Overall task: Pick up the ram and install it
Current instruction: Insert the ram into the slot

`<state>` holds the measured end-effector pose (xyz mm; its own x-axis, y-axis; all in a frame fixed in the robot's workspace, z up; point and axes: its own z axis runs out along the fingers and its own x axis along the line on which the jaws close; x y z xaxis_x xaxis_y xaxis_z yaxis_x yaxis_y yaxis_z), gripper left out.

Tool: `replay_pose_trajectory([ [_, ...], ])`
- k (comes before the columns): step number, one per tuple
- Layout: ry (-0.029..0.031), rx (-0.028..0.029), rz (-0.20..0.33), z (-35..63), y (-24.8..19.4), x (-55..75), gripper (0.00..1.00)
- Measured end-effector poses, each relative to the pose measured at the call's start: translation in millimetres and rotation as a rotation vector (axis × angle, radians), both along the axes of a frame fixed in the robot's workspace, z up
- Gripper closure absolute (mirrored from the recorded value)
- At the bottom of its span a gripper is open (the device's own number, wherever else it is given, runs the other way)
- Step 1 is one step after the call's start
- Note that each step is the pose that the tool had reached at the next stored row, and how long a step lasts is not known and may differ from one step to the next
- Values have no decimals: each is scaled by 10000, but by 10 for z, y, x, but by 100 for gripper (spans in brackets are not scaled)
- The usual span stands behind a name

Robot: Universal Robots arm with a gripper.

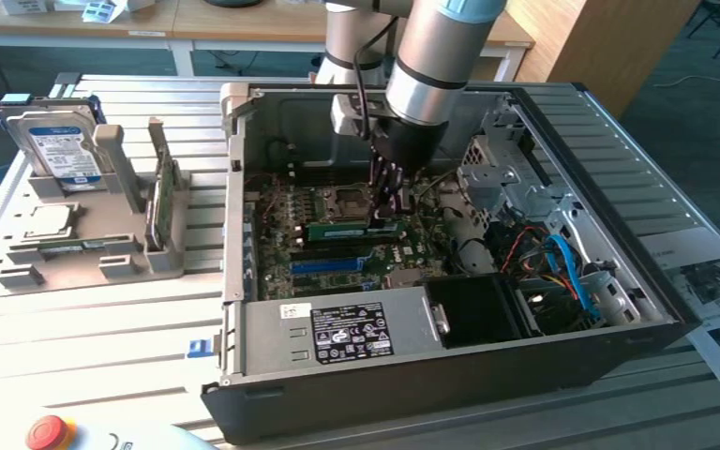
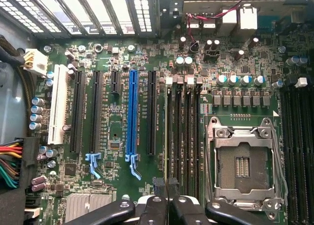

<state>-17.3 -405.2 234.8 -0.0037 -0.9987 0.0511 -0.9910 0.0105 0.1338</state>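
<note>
The ram [image 1: 350,229], a narrow green stick, stands on edge in a memory slot on the motherboard [image 1: 316,267] inside the open PC case [image 1: 460,370]. My gripper [image 1: 390,214] reaches down from the arm onto the stick's end nearest the exterior view's right. In the wrist view the two black fingertips [image 2: 160,186] are pressed close together, with the ram [image 2: 166,131] showing as a thin pale edge running away from them along the first of the black memory slots [image 2: 189,131]. The gripper [image 2: 167,188] is shut on the ram.
The CPU socket [image 2: 244,161] lies just beside the memory slots, and a blue expansion slot [image 2: 131,114] is on their other side. A grey holder [image 1: 97,253] at the exterior view's left carries a blue-labelled hard drive [image 1: 64,150] and a broader green card [image 1: 160,192]. Cables [image 1: 561,267] and the drive cage crowd the case's right.
</note>
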Motion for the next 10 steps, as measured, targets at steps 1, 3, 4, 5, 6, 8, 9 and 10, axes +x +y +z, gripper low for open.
replay_pose_trajectory([
  [1, -1, -1, -2, 0, 1, -2, 89],
  [3, -1, -11, -2, 0, 8, -6, 89],
  [4, -1, -21, -1, 0, 12, -8, 89],
  [5, -1, -29, -2, 0, 15, -10, 89],
  [6, -2, -38, -1, 0, 19, -11, 89],
  [8, -2, -61, -1, 0, 29, -14, 89],
  [9, -3, -72, -1, 0, 34, -15, 89],
  [10, -3, -79, 0, 0, 36, -16, 89],
])
